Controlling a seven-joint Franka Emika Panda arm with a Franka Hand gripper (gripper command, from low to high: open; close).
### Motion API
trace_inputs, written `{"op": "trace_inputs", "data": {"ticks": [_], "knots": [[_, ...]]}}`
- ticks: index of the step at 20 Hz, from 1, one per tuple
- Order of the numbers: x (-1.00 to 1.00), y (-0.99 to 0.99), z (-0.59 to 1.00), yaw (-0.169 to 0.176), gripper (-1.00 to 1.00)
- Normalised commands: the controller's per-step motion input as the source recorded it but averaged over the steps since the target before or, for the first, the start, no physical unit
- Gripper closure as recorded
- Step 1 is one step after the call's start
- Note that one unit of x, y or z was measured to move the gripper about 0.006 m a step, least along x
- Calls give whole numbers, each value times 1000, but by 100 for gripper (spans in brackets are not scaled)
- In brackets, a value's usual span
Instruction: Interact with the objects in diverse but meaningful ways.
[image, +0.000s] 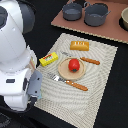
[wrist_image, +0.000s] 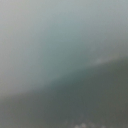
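In the exterior view a red tomato (image: 74, 64) sits on a tan round plate (image: 63, 73) in the middle of a striped placemat (image: 100, 87). An orange scored bread slab (image: 79, 46) lies at the mat's far edge. A small yellow box with red marks (image: 48, 59) lies toward the exterior view's left of the plate. The white arm fills the exterior view's left, and its grey end part (image: 35, 83) hangs over the mat's near left edge. No fingers show there. The wrist view is a grey-green blur with nothing recognisable.
An orange-handled knife (image: 90, 61) lies beyond the plate and an orange-handled fork (image: 74, 84) in front of it. Two grey pots (image: 72, 11) (image: 96, 14) stand on a brown board (image: 115, 31) at the back, with a pale bowl (image: 124, 19) at the far right edge.
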Motion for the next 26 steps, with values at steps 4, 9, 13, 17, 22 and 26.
{"op": "trace_inputs", "data": {"ticks": [4, 9, 13, 17, 22, 26], "knots": [[175, 38, 73, 9, 100], [278, 623, 446, 92, 100], [266, 805, 437, 119, 100], [374, 841, 441, 107, 100], [346, 842, 385, 108, 100], [-11, 847, 299, 89, 100]]}}
